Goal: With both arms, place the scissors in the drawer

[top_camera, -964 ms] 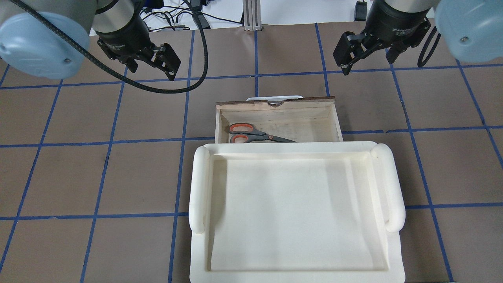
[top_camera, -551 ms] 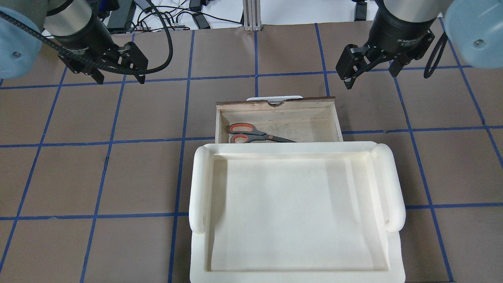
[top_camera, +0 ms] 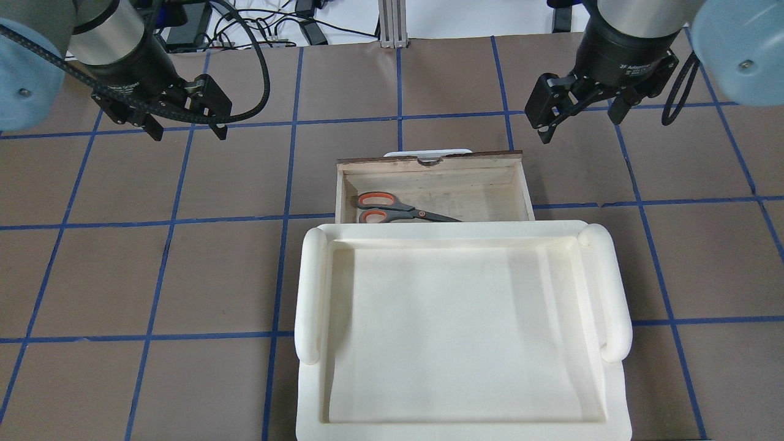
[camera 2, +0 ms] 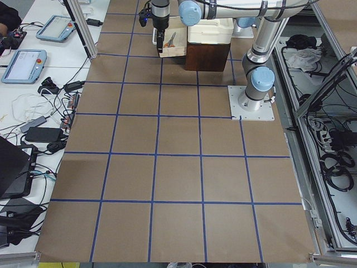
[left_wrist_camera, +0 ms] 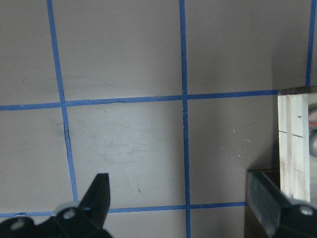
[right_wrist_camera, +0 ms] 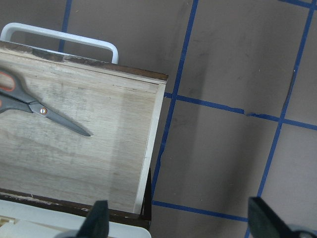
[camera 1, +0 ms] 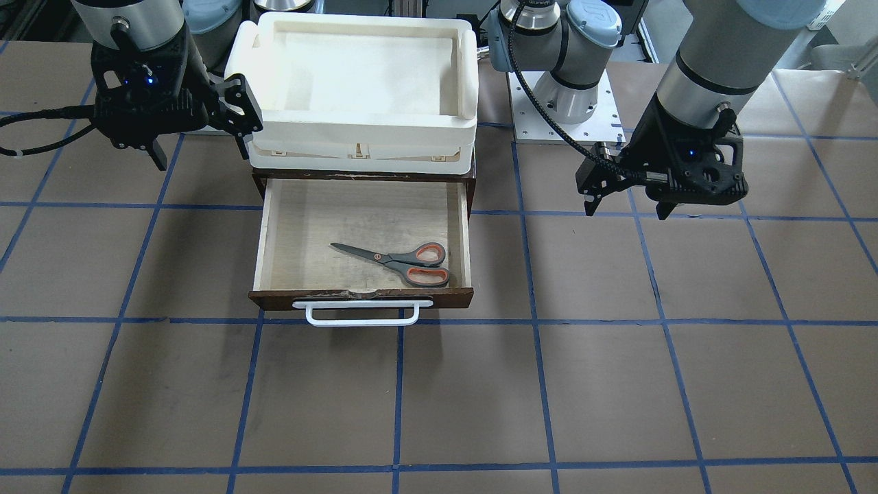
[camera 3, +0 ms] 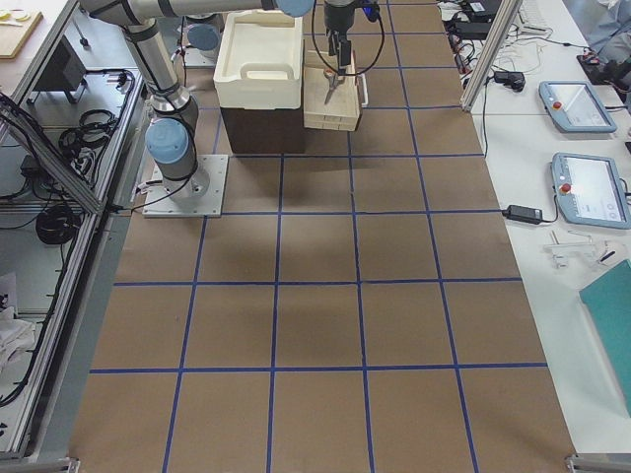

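Observation:
The scissors (top_camera: 398, 209) lie flat inside the open drawer (top_camera: 429, 160), handles toward the robot's left side. They also show in the front view (camera 1: 405, 259) and the right wrist view (right_wrist_camera: 34, 106). My left gripper (top_camera: 187, 131) is open and empty, hovering over the table well to the left of the drawer. My right gripper (top_camera: 580, 128) is open and empty, hovering just to the right of the drawer. In the front view the left gripper (camera 1: 625, 211) is at the right and the right gripper (camera 1: 200, 158) at the left.
A white foam tray (top_camera: 312, 288) sits on top of the dark cabinet that holds the drawer. The drawer's white bar handle (camera 1: 362, 315) sticks out toward the far side. The brown table has a blue tape grid.
The left gripper has swung left, away from the drawer. The right gripper has edged slightly toward the drawer's corner. The scissors and the drawer have not moved.

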Controlling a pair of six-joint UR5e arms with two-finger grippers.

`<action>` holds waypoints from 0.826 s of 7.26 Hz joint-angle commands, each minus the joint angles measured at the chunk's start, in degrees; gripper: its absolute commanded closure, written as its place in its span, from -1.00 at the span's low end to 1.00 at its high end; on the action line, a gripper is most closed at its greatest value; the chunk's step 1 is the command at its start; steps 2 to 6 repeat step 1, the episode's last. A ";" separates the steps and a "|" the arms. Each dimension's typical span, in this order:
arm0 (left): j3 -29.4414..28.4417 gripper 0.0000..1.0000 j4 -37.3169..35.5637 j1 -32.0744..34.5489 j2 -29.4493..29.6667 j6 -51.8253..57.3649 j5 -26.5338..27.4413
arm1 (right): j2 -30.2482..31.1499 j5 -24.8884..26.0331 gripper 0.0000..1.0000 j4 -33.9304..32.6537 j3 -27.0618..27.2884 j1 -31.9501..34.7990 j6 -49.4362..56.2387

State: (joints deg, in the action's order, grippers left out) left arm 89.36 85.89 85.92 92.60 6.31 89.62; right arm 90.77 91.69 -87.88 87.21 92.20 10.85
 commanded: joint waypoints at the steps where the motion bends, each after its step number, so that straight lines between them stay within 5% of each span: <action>1: 0.46 -1.00 -0.02 0.13 -0.13 0.02 -0.06 | -0.24 -0.63 -1.00 -0.79 0.06 0.00 -0.13; 6: 0.46 -1.00 -0.02 0.13 -0.13 0.02 -0.06 | -0.24 -0.63 -1.00 -0.79 0.06 0.00 -0.13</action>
